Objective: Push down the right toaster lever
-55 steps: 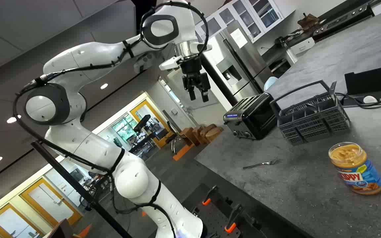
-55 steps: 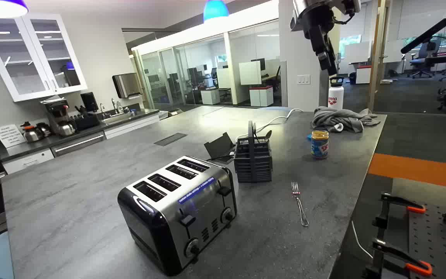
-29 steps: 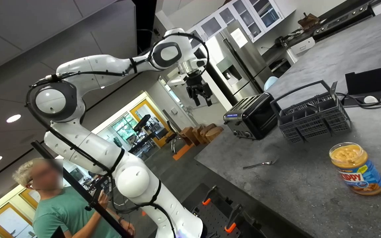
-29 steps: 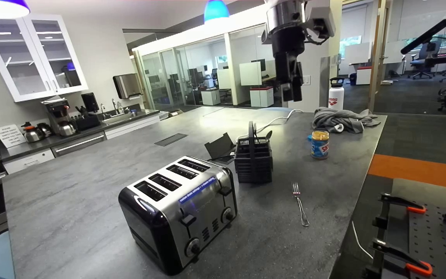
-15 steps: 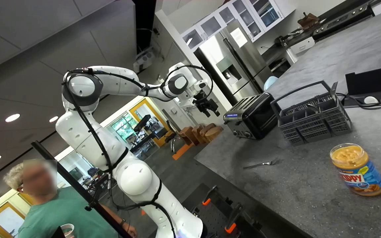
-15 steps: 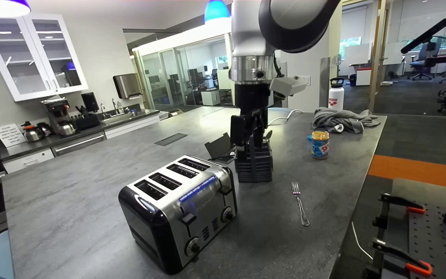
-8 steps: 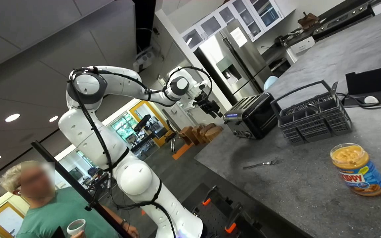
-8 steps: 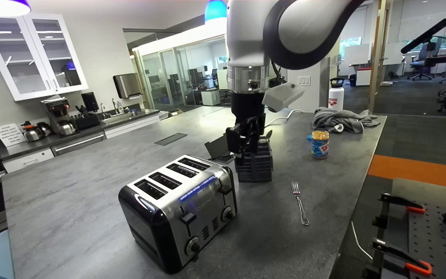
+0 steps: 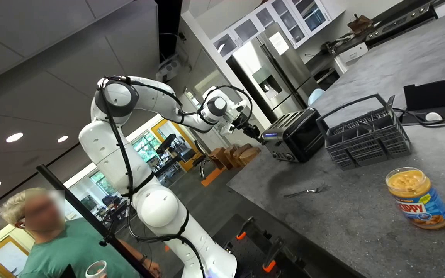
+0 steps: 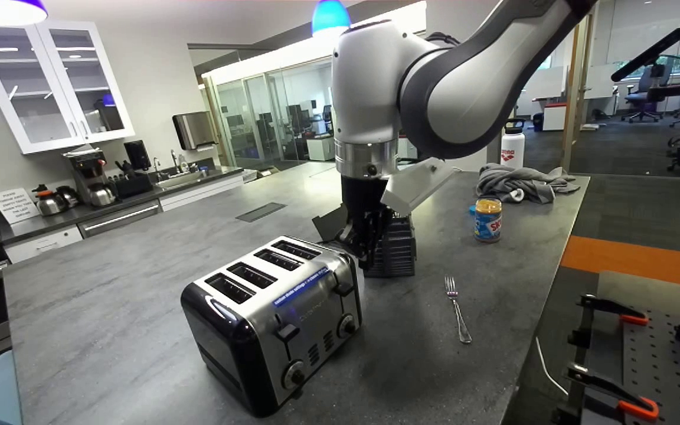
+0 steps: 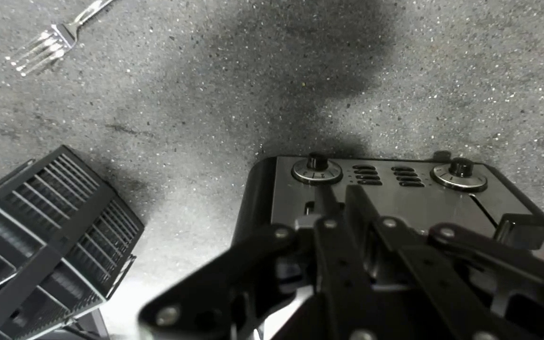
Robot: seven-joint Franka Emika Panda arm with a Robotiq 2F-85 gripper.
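Observation:
The toaster (image 10: 316, 321), with a silvery front and top and glossy black ends, stands on the grey counter. Its right lever (image 10: 345, 289) and left lever (image 10: 287, 332) both sit on the front face above round dials. My gripper (image 9: 262, 140) hangs close to that face in both exterior views. In the wrist view the gripper (image 11: 339, 188) points at the side with the right lever, where a dark piece, apparently that lever, shows partly behind a finger (image 11: 325, 198). A narrow gap with nothing in it separates the fingertips. Whether they touch the toaster I cannot tell.
A dark cutlery basket (image 10: 391, 254) stands close beside the toaster's right end, just past the gripper. A fork (image 10: 458, 313) lies on the counter in front. Farther off are a peanut butter jar (image 10: 487, 221) and a towel (image 10: 523, 182). A person (image 9: 68, 247) stands behind the arm.
My arm has come down and toward the toaster over the last second. The fingers have drawn together from wide apart to a narrow gap. The toaster has not moved.

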